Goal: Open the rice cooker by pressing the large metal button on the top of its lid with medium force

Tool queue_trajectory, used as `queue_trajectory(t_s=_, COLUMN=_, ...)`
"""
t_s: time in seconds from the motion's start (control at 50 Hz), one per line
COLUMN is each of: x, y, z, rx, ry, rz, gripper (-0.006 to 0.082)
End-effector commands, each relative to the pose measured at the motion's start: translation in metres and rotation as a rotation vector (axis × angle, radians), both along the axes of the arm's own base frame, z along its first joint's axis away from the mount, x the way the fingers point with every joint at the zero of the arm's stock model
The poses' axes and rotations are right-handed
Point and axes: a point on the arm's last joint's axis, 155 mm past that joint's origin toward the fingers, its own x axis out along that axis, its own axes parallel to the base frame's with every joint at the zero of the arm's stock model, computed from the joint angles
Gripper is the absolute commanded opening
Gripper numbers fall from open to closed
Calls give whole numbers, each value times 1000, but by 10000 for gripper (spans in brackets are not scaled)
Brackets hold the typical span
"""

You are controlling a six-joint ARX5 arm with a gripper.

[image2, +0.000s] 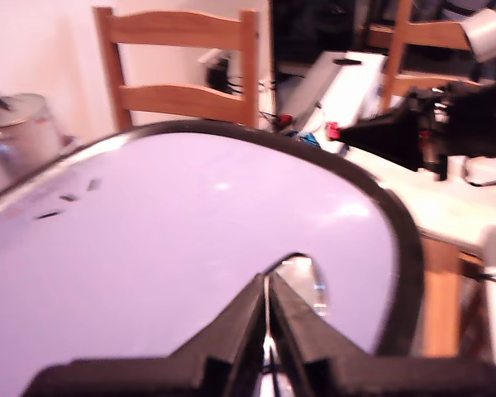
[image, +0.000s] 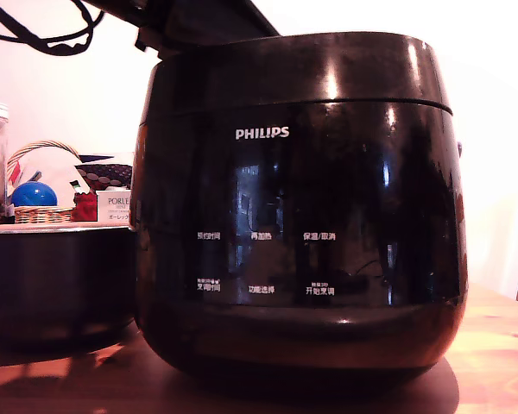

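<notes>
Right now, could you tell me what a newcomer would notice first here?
The glossy black rice cooker fills the exterior view, its lid closed. In the wrist view, the gripper, jaws together, points at the metal button on the lid. A dark bowl sits at the exterior view's left.

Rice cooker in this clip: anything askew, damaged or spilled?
Nothing stands out. The rice cooker sits upright on the wooden table, lid closed and level. The gripper, fingers together, points at the metal button.
</notes>
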Motion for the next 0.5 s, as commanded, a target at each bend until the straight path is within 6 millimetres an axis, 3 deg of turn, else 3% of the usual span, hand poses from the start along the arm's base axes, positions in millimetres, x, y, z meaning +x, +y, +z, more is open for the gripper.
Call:
queue_trajectory(t_s=0.0, x=5, y=8, z=2, rx=-23, ry=-6, rz=40, gripper=-24)
queue_trajectory(t_s=0.3, x=43, y=36, z=58, rx=-161, ry=-147, rz=264, gripper=-24)
queue_trajectory(t_s=0.48, x=63, y=65, z=71, rx=-179, ry=-188, rz=396, gripper=-24)
